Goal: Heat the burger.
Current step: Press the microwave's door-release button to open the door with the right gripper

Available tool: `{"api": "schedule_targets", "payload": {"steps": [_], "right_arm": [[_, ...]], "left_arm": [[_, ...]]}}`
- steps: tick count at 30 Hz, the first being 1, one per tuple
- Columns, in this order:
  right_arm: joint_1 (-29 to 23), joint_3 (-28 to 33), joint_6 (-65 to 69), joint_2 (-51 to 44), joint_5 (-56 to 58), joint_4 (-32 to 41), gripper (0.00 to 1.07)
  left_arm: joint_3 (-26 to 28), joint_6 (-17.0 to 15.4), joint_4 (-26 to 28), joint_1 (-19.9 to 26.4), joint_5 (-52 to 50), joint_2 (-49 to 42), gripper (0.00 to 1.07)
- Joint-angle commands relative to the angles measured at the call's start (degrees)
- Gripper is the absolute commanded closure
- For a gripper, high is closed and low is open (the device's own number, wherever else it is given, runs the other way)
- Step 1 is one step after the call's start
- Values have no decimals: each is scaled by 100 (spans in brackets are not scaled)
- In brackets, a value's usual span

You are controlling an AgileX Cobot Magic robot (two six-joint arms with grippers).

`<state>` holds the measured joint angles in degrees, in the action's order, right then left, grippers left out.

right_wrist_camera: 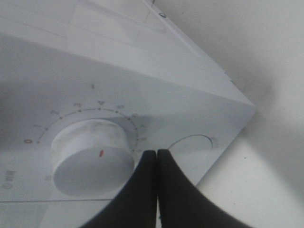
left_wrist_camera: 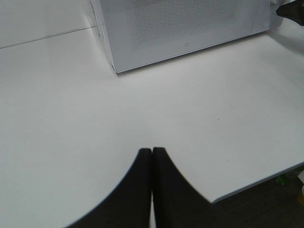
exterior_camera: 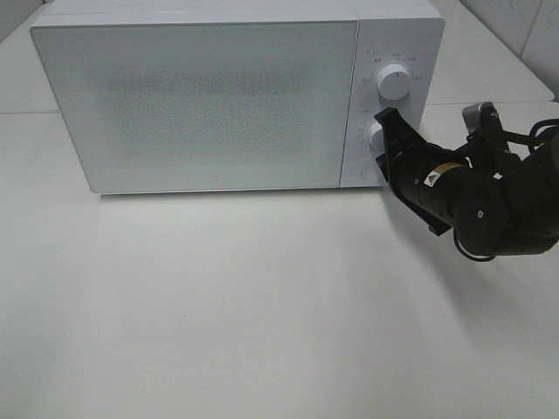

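Burger unseen (judged soft, light, squashy: cradle bun sides). Right tool (right_wrist_camera: 156, 153) pinched empty beside lower knob (right_wrist_camera: 92, 164); left tool (left_wrist_camera: 152, 151) likewise.

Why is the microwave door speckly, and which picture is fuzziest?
Exterior high view: the white box-shaped microwave shows a dotted pattern on its door, likely mesh; right wrist view: fuzziest, the round white dial is soft, the black right gripper a dark silhouette; left wrist view: the white table is evenly lit.
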<state>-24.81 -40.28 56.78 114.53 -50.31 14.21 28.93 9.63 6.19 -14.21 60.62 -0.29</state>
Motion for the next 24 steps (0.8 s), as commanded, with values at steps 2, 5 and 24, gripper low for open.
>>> {"api": "schedule_targets", "payload": {"steps": [2,5,24], "right_arm": [[23,-126,126,29,69,-115,107],[23,-195,292,178,80,-172,107],[23,-596,521,481,23,-74,107]], "left_arm": [[-11,-29,6,17,-86,-120,106],[-11,-29,6,17,-86,-120,106],[-11,-29,0,17,-86,-120,106]]}}
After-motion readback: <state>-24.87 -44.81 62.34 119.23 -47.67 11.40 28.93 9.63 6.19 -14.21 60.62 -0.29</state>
